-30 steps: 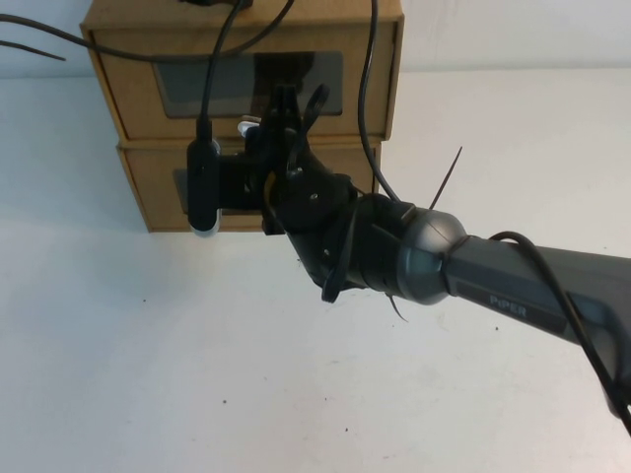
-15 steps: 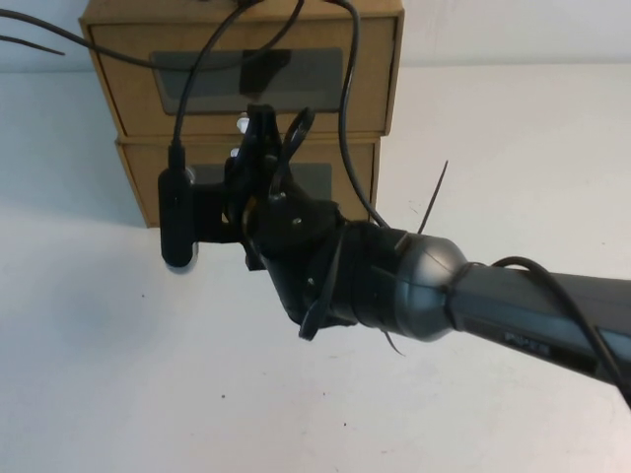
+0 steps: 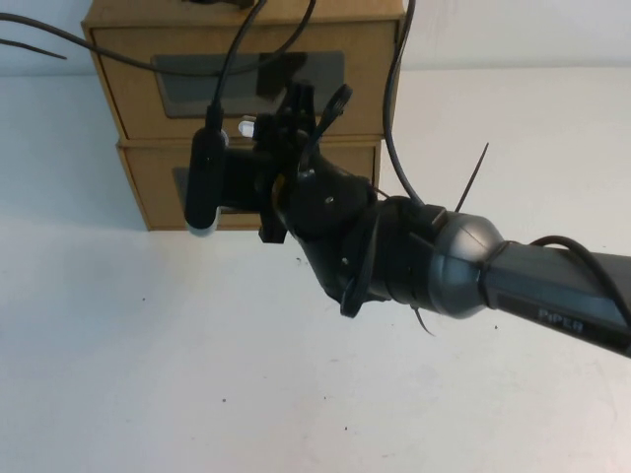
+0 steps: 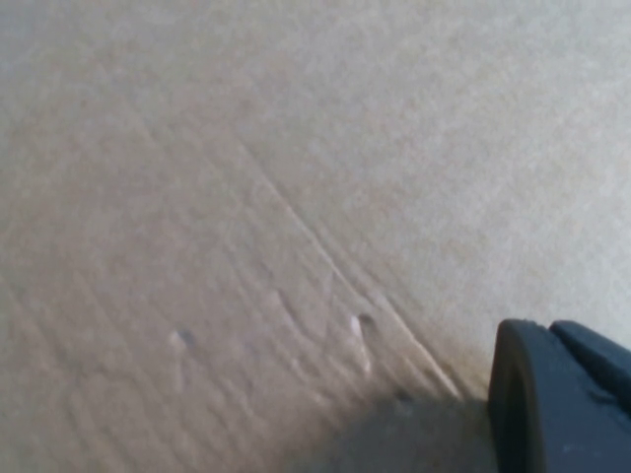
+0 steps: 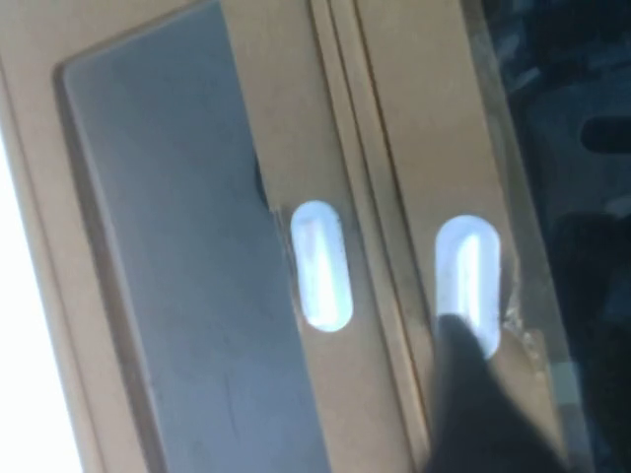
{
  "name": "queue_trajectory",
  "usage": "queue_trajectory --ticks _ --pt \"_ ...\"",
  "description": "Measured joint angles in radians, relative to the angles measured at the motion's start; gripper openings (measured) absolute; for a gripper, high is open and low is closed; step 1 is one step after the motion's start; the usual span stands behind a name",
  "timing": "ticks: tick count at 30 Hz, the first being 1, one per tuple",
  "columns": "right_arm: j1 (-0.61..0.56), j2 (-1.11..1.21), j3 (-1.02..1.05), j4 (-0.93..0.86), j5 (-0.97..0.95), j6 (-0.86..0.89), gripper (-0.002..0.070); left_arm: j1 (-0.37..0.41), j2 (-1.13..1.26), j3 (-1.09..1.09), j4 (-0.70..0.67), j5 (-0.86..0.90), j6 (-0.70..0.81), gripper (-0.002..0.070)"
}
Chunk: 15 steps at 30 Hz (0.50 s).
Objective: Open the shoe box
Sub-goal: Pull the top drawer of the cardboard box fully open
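Observation:
Two brown cardboard shoe boxes are stacked at the table's far left: the upper box [image 3: 128, 89] and the lower box [image 3: 148, 187], each with a dark window in its front. My right gripper [image 3: 296, 110] is up against those fronts, near the seam between the two boxes. In the right wrist view two white oval handles flank that seam, one [image 5: 320, 266] next to a grey window and the other [image 5: 465, 261] partly covered by the gripper's dark tip. My left gripper [image 4: 557, 394] sits very close to a plain cardboard surface [image 4: 246, 197]. Both box fronts look flush.
Black cables [image 3: 389, 99] loop over the boxes and the right arm [image 3: 463, 266]. The wrist camera housing [image 3: 204, 182] hangs in front of the lower box. The white table [image 3: 148, 355] stretches out in front of the boxes and to their right.
The right arm drew back towards me and to the left, then swung right and forward to the box fronts again. The boxes have not visibly moved.

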Motion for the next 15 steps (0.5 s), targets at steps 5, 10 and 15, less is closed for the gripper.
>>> queue_trajectory --ticks 5,10,15 --pt "-0.009 0.047 -0.019 -0.021 0.027 0.001 0.0342 0.000 0.000 0.000 0.000 0.000 0.000 -0.0005" --pt "-0.011 0.099 -0.073 -0.021 0.044 0.001 0.0284 0.000 0.000 0.000 0.000 0.000 0.000 -0.0005" --pt "-0.011 0.135 -0.125 -0.023 0.054 0.001 0.0274 0.000 0.000 0.000 -0.002 0.000 0.002 -0.0005"
